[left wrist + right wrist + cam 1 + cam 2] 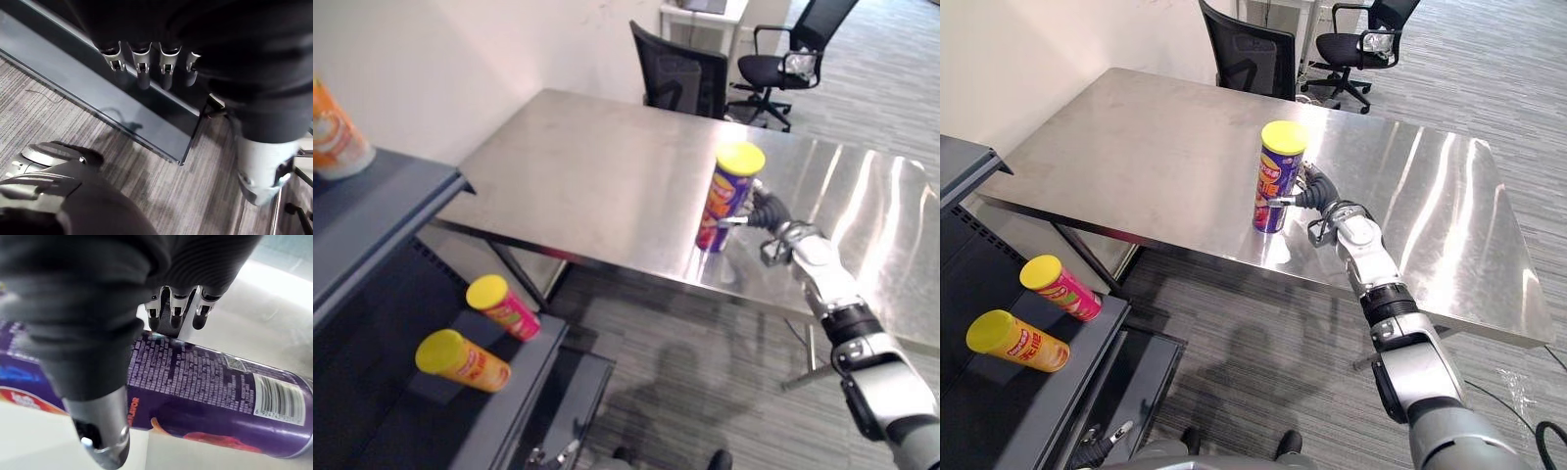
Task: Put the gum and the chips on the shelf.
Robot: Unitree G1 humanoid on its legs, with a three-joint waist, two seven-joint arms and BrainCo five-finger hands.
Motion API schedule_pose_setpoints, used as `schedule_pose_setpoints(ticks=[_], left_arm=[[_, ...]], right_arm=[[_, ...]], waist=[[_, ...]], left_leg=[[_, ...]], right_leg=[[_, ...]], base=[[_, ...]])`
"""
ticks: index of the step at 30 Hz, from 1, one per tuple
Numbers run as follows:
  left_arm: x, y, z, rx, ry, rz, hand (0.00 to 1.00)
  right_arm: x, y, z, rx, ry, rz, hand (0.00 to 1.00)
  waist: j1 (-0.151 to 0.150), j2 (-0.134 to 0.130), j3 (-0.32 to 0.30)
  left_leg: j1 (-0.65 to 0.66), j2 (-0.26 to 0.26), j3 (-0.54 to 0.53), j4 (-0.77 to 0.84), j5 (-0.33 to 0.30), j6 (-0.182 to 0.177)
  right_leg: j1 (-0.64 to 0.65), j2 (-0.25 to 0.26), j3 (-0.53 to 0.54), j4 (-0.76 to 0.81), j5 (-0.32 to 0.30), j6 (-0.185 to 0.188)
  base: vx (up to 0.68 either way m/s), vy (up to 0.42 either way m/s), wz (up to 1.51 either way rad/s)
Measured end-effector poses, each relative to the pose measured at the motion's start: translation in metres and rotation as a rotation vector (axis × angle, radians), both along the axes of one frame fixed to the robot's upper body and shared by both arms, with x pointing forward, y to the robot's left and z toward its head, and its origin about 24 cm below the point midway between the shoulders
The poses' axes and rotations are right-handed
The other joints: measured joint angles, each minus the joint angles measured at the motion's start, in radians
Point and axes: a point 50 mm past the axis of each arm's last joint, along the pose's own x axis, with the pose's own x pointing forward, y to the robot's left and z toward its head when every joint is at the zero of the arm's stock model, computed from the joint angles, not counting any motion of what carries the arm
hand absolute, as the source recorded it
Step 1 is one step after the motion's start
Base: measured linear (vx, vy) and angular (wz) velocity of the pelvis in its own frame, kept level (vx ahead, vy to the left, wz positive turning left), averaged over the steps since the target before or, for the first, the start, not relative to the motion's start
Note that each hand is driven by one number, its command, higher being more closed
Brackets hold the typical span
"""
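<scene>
Steel bench [1136,127] carries the purple chips can [1278,181] upright near its front edge, side exposed for grasping, right robot hand [1320,199] open around it, probably to lift it toward the shelf [1028,421]; left robot hand [141,68] hangs idle, fingers straight.

Purple cylindrical chips can [722,191] with yellow lid
Upright on the steel table [587,166], near its front edge (lid on top)
</scene>
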Motion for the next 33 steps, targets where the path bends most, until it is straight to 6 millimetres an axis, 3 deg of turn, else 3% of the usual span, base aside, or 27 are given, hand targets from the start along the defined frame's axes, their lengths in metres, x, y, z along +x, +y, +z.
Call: schedule_pose_setpoints(ticks=[3, 4, 9, 27, 33], left_arm=[[0.000, 0.000, 0.000, -0.001, 0.000, -0.001, 0.00], [0.000, -0.001, 0.000, -0.001, 0.000, -0.005, 0.00], [0.001, -0.001, 0.000, -0.002, -0.002, -0.008, 0.00], [0.001, -0.002, 0.000, 0.004, -0.001, -0.017, 0.00], [0.000, -0.001, 0.000, 0.008, 0.001, -0.013, 0.00]], right_arm=[[0.003, 0.001, 0.002, -0.005, 0.002, -0.001, 0.00], [0.004, 0.001, 0.004, -0.005, 0.000, -0.004, 1.00], [0.005, 0.002, 0.006, -0.006, -0.007, 0.002, 1.00], [0.004, 0.005, 0.009, -0.013, -0.026, 0.015, 1.00], [-0.002, 0.015, 0.033, 0.020, -0.139, 0.037, 1.00]], waist=[[0.005, 0.001, 0.009], [0.012, 0.001, 0.013], [0.024, 0.001, 0.021], [0.019, 0.001, 0.021], [0.012, 0.001, 0.021]], left_leg=[[0.000, 0.000, -0.002, 0.000, 0.003, -0.001], [0.001, 0.001, -0.002, 0.000, 0.004, -0.002], [0.001, 0.001, -0.009, -0.008, 0.012, -0.003], [0.001, 0.003, 0.001, -0.016, 0.017, -0.003], [0.011, 0.005, 0.026, -0.016, 0.016, -0.004]], right_leg=[[0.002, 0.000, -0.001, 0.000, 0.000, 0.000], [0.002, 0.000, -0.001, 0.000, 0.000, 0.000], [0.002, 0.001, -0.007, 0.000, 0.000, 0.000], [-0.007, 0.002, 0.004, 0.000, 0.000, 0.000], [-0.011, 0.003, 0.028, 0.000, 0.003, -0.002]], base=[[-0.02, 0.000, 0.03], [0.00, 0.000, 0.00], [-0.02, 0.000, 0.03], [-0.01, 0.004, -0.01], [-0.01, 0.008, -0.10]])
